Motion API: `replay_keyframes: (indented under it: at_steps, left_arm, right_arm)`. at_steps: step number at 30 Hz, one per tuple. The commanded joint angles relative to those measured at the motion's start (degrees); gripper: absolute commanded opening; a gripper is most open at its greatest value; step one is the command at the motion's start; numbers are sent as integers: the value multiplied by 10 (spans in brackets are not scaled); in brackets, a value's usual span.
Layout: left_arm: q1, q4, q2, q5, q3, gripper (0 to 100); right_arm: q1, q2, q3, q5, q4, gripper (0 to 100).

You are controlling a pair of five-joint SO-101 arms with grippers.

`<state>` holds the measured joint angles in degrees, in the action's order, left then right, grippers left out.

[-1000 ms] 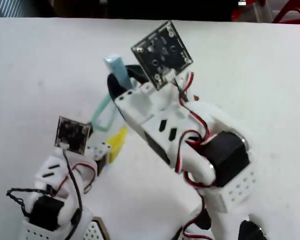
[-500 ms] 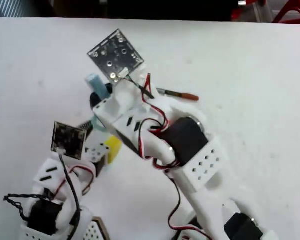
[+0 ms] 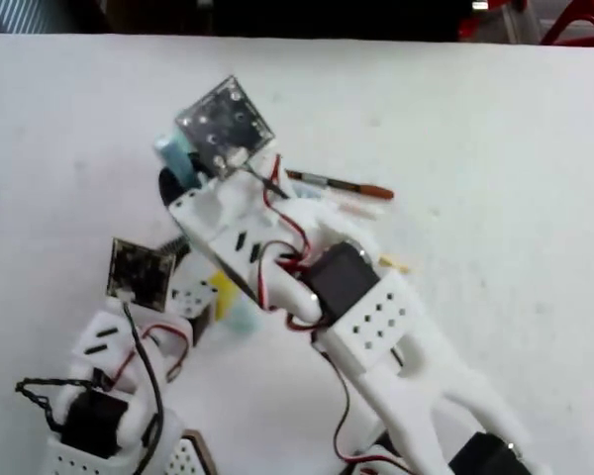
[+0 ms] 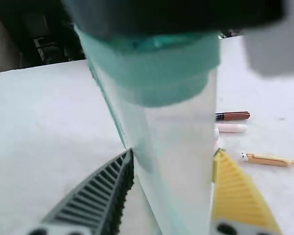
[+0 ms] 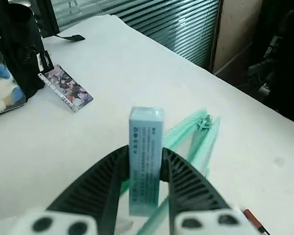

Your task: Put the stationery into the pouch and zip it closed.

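Two end effectors share this step: the right end effector [image 5: 144,152] pinches the eraser [image 5: 146,161] upright above the pouch [image 5: 191,132], and the left end effector [image 4: 174,154] clamps the pouch's side. Line the eraser's narrow end with the zipper gap, lower it well inside, then let go.

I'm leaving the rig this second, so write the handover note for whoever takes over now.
Right pincer: shut on the blue eraser, held close by the pouch.
Left pincer: shut on the clear teal pouch.
Lying on the table: brown pen, white pen, tan pen.
Done: pouch gripped, eraser picked up; the zip looks open.
Left: drop the eraser in, load the three pens, zip the pouch closed.
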<state>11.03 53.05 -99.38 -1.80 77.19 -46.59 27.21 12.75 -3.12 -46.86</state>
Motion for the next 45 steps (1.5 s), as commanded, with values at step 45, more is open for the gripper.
replay_keyframes:
  at_steps: [45]
  left_arm:
    - [-37, -101, 0, -41, 34, 233]
  right_arm:
    - [7, 165, 135, 7, -8, 238]
